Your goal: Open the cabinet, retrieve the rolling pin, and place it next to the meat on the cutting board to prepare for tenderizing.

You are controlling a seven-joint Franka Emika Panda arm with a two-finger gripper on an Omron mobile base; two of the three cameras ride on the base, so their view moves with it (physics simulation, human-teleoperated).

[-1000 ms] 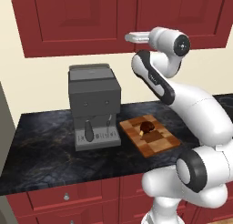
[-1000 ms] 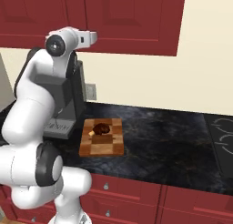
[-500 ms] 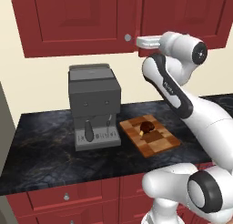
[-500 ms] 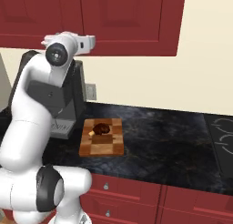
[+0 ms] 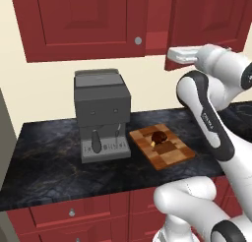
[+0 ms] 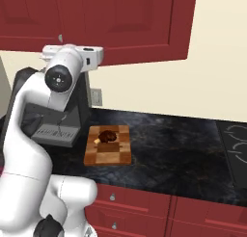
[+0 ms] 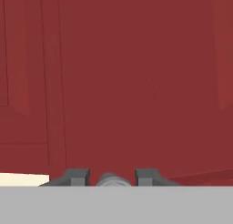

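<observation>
Cabinet [image 5: 98,19]: dark-red wall unit above the surface [image 5: 49,172]; right door [image 5: 211,19] swung partly outward. End effector [image 7: 110,178]: clenched on that door's round silver knob [image 7: 109,180], which sits between the fingertips [image 7: 75,176]. Cutting board [image 5: 161,145]: checkered, on the surface beside the grey coffee machine [image 5: 101,113]. Meat [image 5: 158,137]: on the board.

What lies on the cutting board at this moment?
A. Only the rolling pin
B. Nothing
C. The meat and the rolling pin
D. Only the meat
D: the checkered cutting board carries just the small dark meat near its far end, with no rolling pin beside it; the right base view shows the same.
</observation>
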